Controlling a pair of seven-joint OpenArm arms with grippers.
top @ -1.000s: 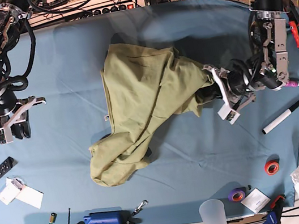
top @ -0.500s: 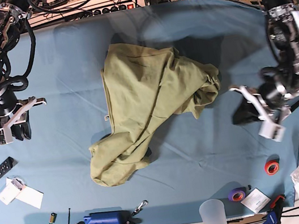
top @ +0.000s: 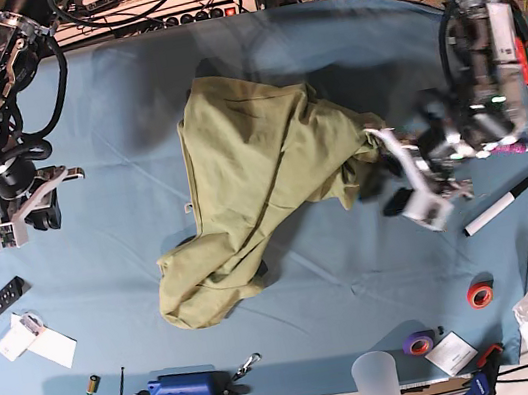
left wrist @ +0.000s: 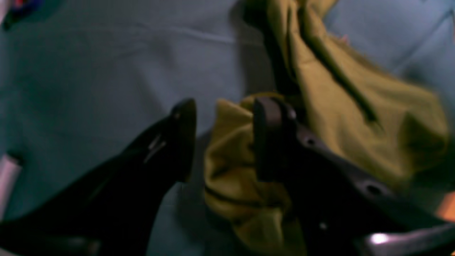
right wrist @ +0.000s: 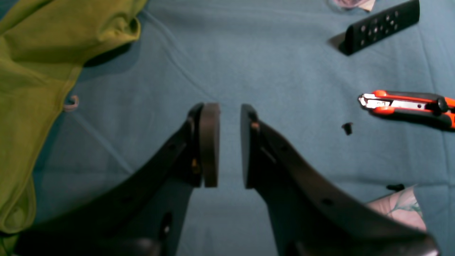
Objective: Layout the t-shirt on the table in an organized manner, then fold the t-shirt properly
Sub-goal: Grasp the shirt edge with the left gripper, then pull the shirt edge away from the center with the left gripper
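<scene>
Our left hand (left wrist: 220,142) is spread, a bunched corner of the t-shirt (top: 260,173) below its fingers, the shirt running diagonally away over the worktop (top: 136,280). Our right hand (right wrist: 230,142), part-spread and empty, hangs well apart.

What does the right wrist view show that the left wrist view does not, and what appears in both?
Only the right wrist view shows the right gripper, its jaws parted over bare cloth with nothing between them, plus a black remote and an orange-handled utility knife lying on the table.

Only the left wrist view shows the left gripper, its jaws apart and empty above a bunched fold of fabric; the picture is blurred.

Both show the olive-green t-shirt and the teal tabletop.
</scene>
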